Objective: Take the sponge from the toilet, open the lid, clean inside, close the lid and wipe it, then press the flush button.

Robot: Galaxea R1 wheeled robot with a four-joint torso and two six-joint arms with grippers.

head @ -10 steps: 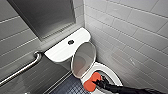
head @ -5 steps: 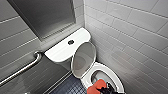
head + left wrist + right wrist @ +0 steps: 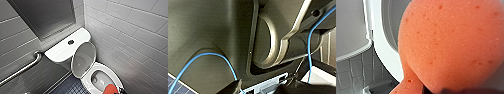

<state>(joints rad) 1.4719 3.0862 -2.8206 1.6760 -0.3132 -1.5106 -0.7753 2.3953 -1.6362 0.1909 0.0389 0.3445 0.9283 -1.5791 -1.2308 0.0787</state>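
Right wrist view shows sponge (image 3: 448,45) pores; head view, lower right, shows right gripper (image 3: 117,90) clamping it, oval lid (image 3: 83,60) upright.

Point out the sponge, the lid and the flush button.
sponge (image 3: 110,89), head view, its orange top.
lid (image 3: 83,60), head view, middle of its grey underside.
flush button (image 3: 71,42), head view, its centre.
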